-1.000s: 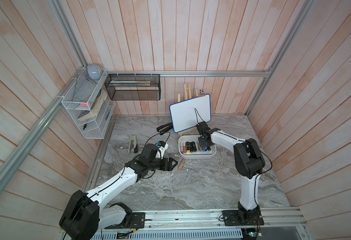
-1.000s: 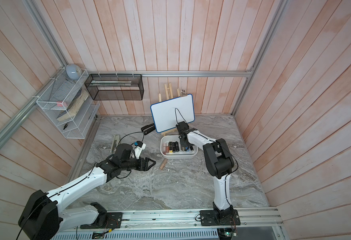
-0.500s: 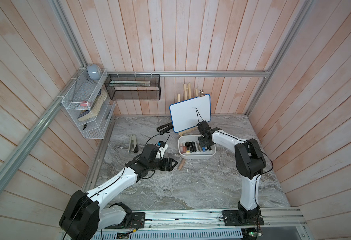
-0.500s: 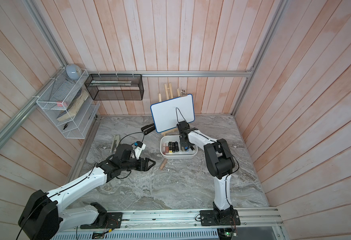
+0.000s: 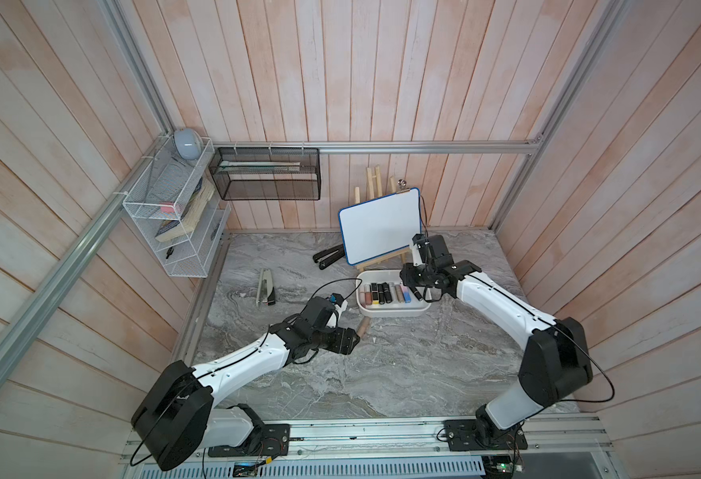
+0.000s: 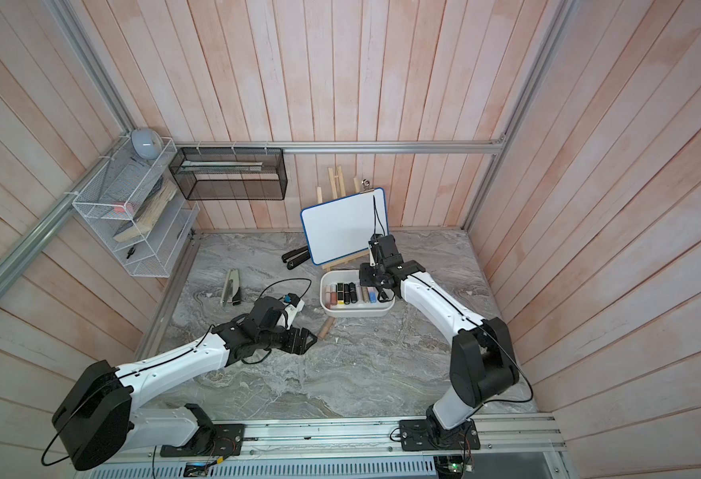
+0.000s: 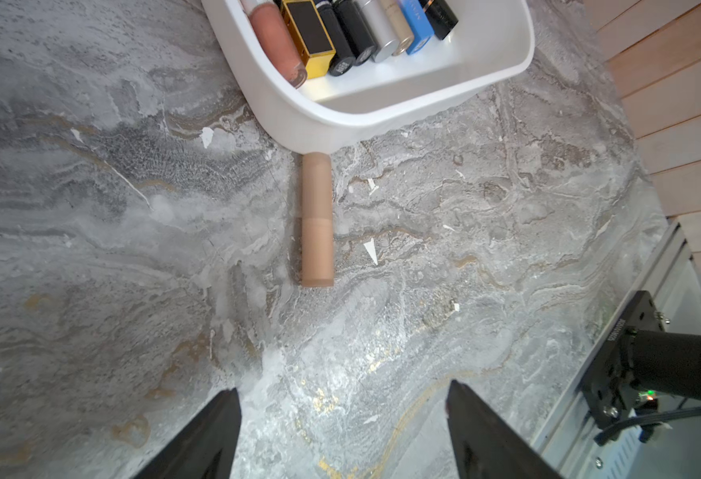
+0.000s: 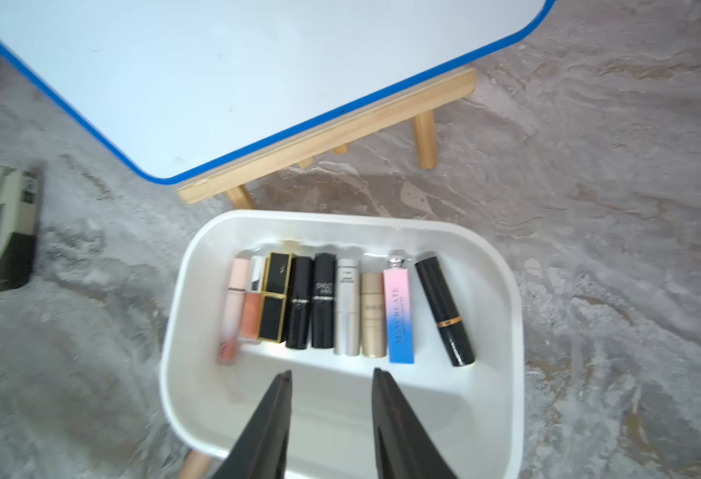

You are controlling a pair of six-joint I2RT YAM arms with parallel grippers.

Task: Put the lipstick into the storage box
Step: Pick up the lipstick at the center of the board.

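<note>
Right gripper (image 8: 332,373): hangs over storage box (image 8: 340,215), jaws narrowly parted, empty, a touch wider than a sec ago, clearly higher. Left gripper (image 7: 342,387): spread wide, empty, low over marble tabletop (image 7: 91,207), lower vs before. Tan lipstick (image 7: 317,220): lies on tabletop outside box, ahead of left jaws, one end against box wall, nothing btw. Behind box: whiteboard (image 8: 216,83) on wooden easel (image 8: 332,132), black stapler (image 5: 330,259) beside. Right wrist cam: shows row of tubes (image 8: 323,307) in box, black gold-banded tube (image 8: 444,311) askew at row's end. Left wrist cam: shows tan lipstick full length; barely peeks into right wrist cam.
</note>
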